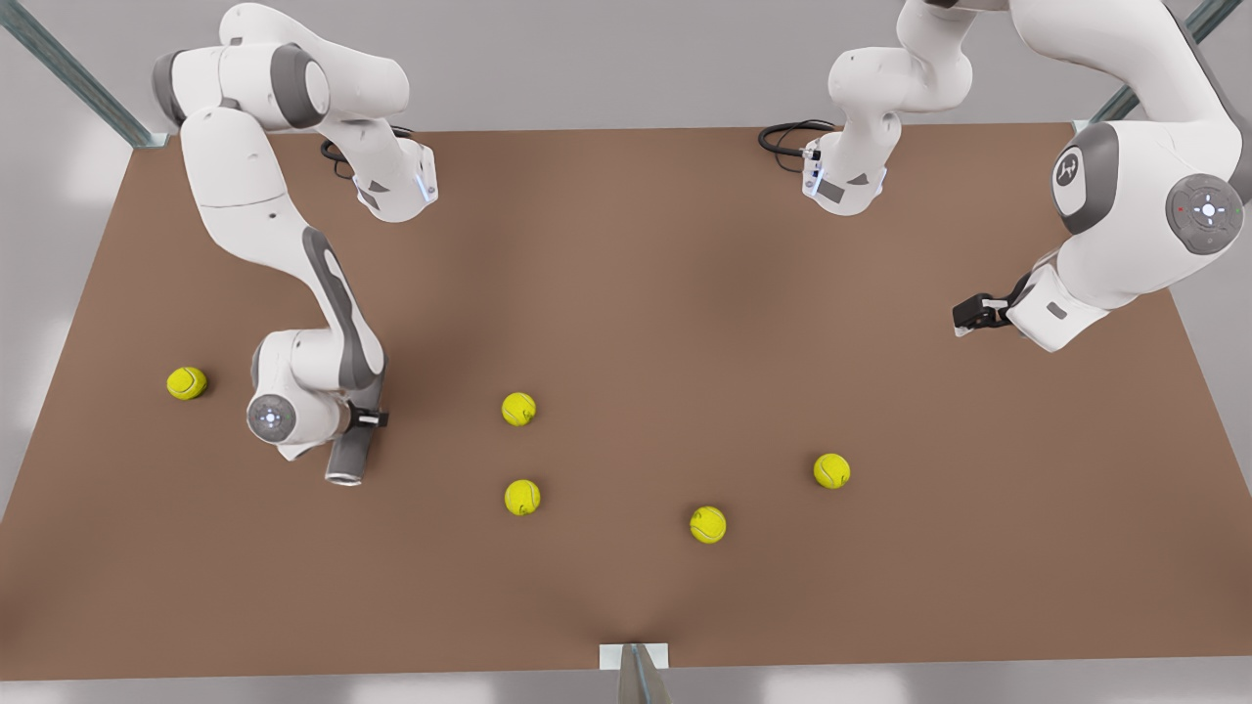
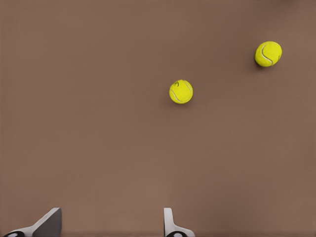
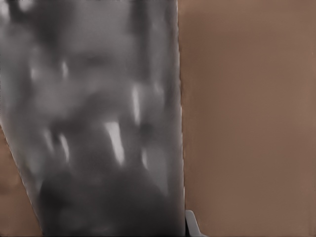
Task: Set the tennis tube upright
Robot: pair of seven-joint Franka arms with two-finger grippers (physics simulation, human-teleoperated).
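The tennis tube [image 1: 347, 458] is a dull-grey cylinder at the front view's left, with its silvery rim toward the table's near edge. It lies at a low slant under the arm's hand. My right gripper [image 1: 366, 420] is shut on the tennis tube. In the right wrist view the tube [image 3: 103, 123] looms close, with one fingertip [image 3: 192, 226] beside it. My left gripper [image 1: 968, 315] waits above the table at the front view's right. It is open, with both fingers [image 2: 49, 224] apart and nothing between them.
Several yellow tennis balls lie on the brown table [image 1: 685, 293]: one [image 1: 186, 382] left of the tube, two [image 1: 518, 409] [image 1: 521, 497] at centre, and two [image 1: 707, 524] [image 1: 831, 470] farther right. Below the left gripper are two balls [image 2: 181, 92] [image 2: 268, 54].
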